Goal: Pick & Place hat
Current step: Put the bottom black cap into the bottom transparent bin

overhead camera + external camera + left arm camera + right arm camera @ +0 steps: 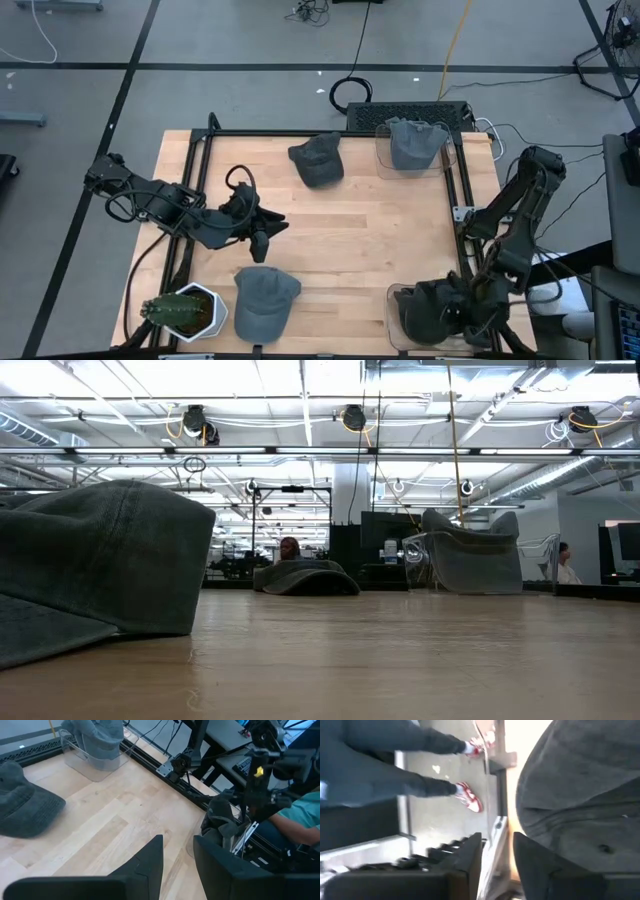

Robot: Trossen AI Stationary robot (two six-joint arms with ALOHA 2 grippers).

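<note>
While the right pincer (497, 840) is hanging low over the clear plastic bin (393, 298) at its own corner of the wooden tabletop (380, 230), its two fingers are sitting a little way apart with nothing between them. A dark grey cloth hat (425, 305) is lying in that bin, just beside the fingers. I think this is the hat for the job, and the pincer is either about to grab it or is done dropping it in. I cannot tell which.

The left pincer (178, 840) is waiting near the middle of the tabletop. Its fingers are open a small bit and are holding nothing. It is pointing across at the right arm's corner, likely so it is keeping out of the way.

I am counting four hats. One is in the bin by the right pincer. A light grey floppy hat (415, 143) is sitting in a second clear bin (385, 170) at the far edge. A dark charcoal cap (318, 160) is lying loose beside that bin. A blue-grey cap (265, 300) is lying loose near a spiky green plant in a white pot (185, 310).

That is making two bins, one plant and two arms.
</note>
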